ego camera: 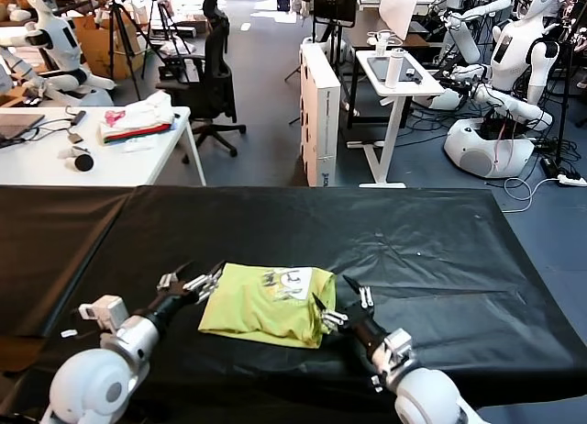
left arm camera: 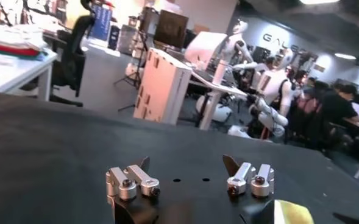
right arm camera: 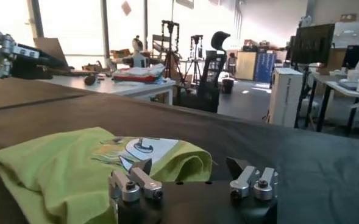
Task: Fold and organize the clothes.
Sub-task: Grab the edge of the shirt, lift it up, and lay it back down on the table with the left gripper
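The lime-yellow T-shirt [ego camera: 268,305] lies folded into a small bundle on the black table cover [ego camera: 431,250], white graphic facing up. My left gripper [ego camera: 193,279] is open and empty, low over the table just off the shirt's left edge. In the left wrist view its fingers [left arm camera: 188,165] are spread over bare black cloth, with a corner of the shirt [left arm camera: 292,213] beside them. My right gripper [ego camera: 341,301] is open and empty at the shirt's right front corner. In the right wrist view its fingers [right arm camera: 190,167] are spread right in front of the shirt's folded edge [right arm camera: 63,164].
A white desk [ego camera: 55,158] at the back left holds a folded stack of white, pink and dark garments [ego camera: 138,123]. Behind the table stand an office chair [ego camera: 213,75], a white cabinet [ego camera: 319,112], a standing desk [ego camera: 394,75] and other robots [ego camera: 514,66].
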